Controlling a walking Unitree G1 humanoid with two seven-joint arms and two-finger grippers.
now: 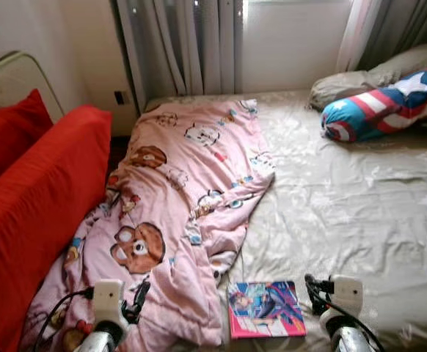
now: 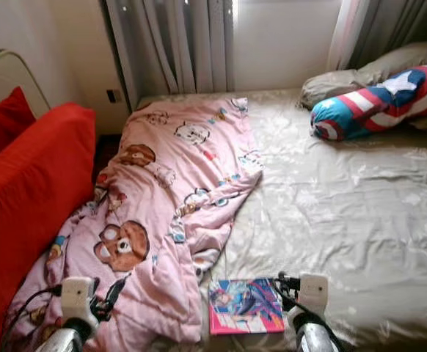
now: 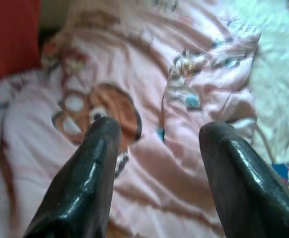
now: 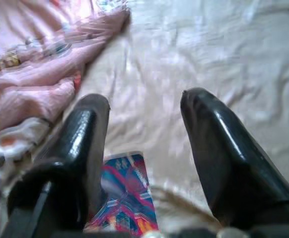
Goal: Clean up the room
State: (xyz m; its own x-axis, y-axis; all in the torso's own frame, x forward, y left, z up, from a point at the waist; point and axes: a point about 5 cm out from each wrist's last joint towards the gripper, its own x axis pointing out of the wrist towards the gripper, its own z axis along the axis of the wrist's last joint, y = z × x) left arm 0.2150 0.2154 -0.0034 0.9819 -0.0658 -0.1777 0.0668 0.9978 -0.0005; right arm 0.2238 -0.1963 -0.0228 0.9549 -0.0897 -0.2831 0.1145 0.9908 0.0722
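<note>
My right gripper [image 4: 144,124] hangs open above the bed sheet just right of the comic book [image 1: 266,309], which lies flat at the bed's [image 1: 360,205] near edge beside the pink cartoon blanket [image 1: 177,213]. My left gripper [image 3: 159,139] hovers open over that blanket. I should come down on the book's free edge, since a flat cover gives little to pinch.

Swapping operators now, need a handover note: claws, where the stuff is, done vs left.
Left claw: open, holding nothing, above the pink blanket.
Right claw: open, holding nothing, above the bed sheet, just past the book.
Blanket lies crumpled along the bed's left side, by the red cushion. Book lies flat at the near edge. Striped bolster by the pillows.
Done: nothing visible. Left: blanket and book.
</note>
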